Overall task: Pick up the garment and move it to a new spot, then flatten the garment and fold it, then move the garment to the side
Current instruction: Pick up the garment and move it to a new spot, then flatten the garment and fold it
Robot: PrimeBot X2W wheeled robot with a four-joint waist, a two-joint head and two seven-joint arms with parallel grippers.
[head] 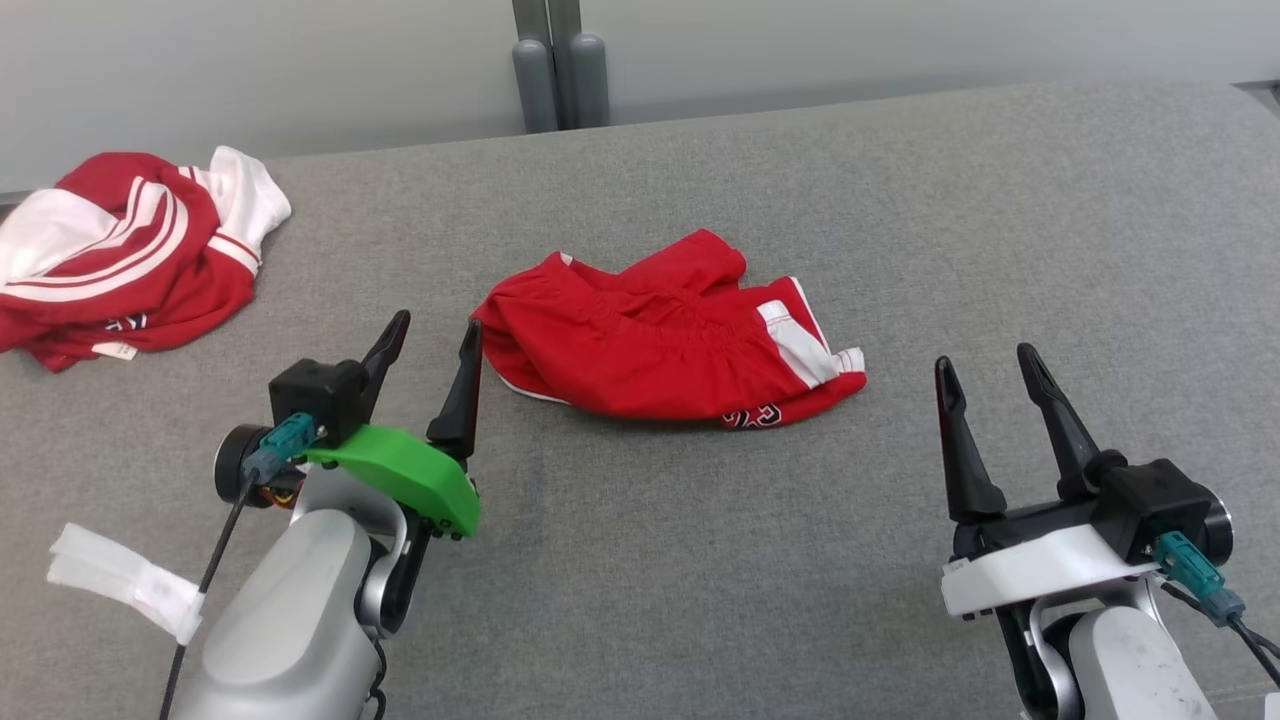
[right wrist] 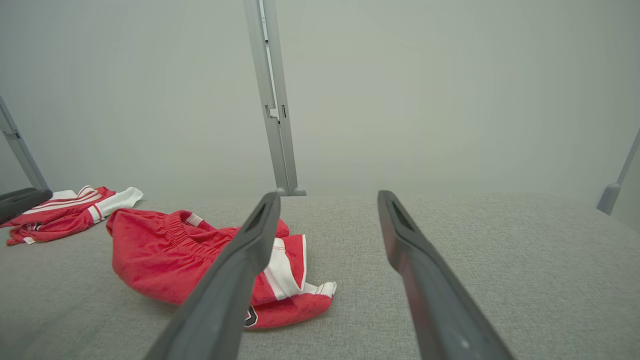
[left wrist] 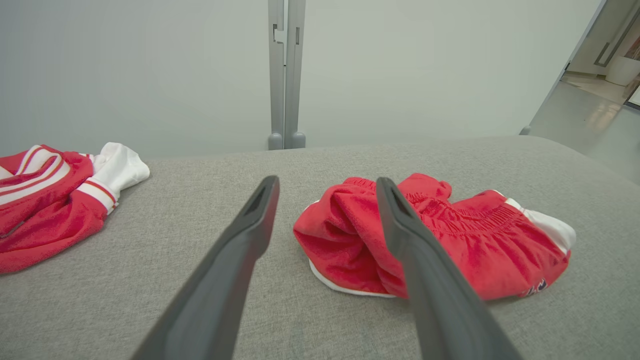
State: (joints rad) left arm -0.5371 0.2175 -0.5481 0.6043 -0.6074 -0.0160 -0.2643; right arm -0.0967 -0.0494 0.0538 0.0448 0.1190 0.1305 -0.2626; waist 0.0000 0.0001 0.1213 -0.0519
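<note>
Near the middle of the grey bench (head: 900,200) lies the garment (head: 665,345), a pair of red shorts with white side stripes, crumpled in a loose heap with the waistband bunched on top. Just to its left hangs the left gripper (head: 436,322), fingers spread apart and holding nothing; its right fingertip is right beside the shorts' left edge, though I cannot tell whether it touches. Well off to the garment's right, the right gripper (head: 985,358) is also spread wide and empty above bare cloth. At the far left corner sits a second red and white top (head: 120,255), bundled up.
</note>
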